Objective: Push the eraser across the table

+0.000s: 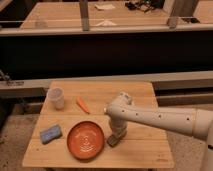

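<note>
A small grey eraser lies on the wooden table, just right of an orange plate. My white arm reaches in from the right. Its gripper points down directly over the eraser and seems to touch its top. The gripper hides part of the eraser.
A clear plastic cup stands at the table's back left. An orange carrot lies beside it. A blue sponge lies at the front left. A long dark counter with rails runs behind the table.
</note>
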Controlling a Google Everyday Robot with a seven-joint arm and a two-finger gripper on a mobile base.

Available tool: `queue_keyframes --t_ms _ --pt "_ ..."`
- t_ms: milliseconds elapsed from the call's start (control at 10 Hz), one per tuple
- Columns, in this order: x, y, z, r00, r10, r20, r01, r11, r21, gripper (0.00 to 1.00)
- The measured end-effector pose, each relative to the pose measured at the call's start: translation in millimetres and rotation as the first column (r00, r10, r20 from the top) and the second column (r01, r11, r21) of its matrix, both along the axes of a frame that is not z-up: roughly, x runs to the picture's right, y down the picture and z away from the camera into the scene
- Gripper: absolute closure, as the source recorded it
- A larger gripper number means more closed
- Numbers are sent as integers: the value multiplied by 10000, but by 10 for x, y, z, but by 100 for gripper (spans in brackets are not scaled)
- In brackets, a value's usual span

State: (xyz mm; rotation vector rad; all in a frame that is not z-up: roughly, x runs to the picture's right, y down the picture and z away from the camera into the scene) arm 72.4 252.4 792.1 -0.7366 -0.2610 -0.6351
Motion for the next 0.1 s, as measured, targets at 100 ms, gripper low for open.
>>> queue_keyframes --t_ms 100 --pt "0 0 0 10000 -1 0 1 10000 0 98"
